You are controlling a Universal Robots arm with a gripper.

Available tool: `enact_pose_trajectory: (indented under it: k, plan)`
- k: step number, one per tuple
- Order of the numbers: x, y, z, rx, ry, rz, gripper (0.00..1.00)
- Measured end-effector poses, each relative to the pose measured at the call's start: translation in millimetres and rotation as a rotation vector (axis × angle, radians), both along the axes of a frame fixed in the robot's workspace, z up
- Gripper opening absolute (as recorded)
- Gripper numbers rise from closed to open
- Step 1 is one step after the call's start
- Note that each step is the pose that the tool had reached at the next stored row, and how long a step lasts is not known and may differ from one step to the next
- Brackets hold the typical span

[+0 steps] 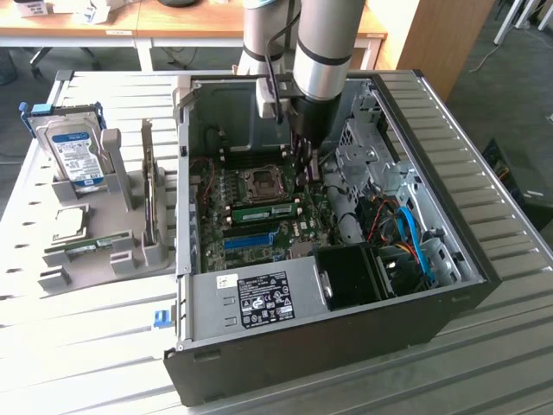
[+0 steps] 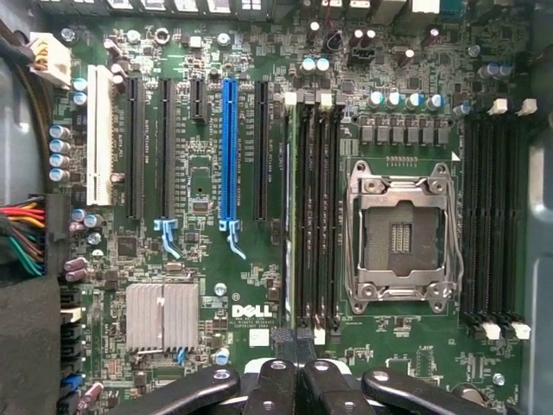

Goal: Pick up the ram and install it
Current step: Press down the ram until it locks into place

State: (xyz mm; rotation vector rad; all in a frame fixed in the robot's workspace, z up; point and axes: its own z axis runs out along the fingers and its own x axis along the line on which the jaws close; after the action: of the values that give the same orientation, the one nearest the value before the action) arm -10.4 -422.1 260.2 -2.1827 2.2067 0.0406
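Observation:
The ram (image 1: 262, 212) is a thin green stick lying in a memory slot on the motherboard, between the CPU socket (image 1: 259, 181) and the blue slot (image 1: 251, 239). In the wrist view the ram (image 2: 289, 216) shows edge-on beside three empty black slots. My gripper (image 1: 302, 177) reaches down into the open computer case, just above the ram's end on the exterior view's right. The gripper (image 2: 298, 346) is shut, its black fingertips pressed together with nothing visible between them.
A twin green stick (image 1: 82, 249) rests in a grey holder (image 1: 130, 242) on the exterior view's left, beside a hard drive (image 1: 73, 151) and a CPU chip (image 1: 69, 220). Inside the case (image 1: 346, 346) are a power supply (image 1: 259, 298), a drive cage (image 1: 363, 156) and loose cables (image 1: 406, 233).

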Motion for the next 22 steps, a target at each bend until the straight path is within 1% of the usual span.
enact_pose_trajectory:
  k: [22]
  plan:
    - [0.0,0.0,-17.2,0.0,0.0,0.0,0.11]
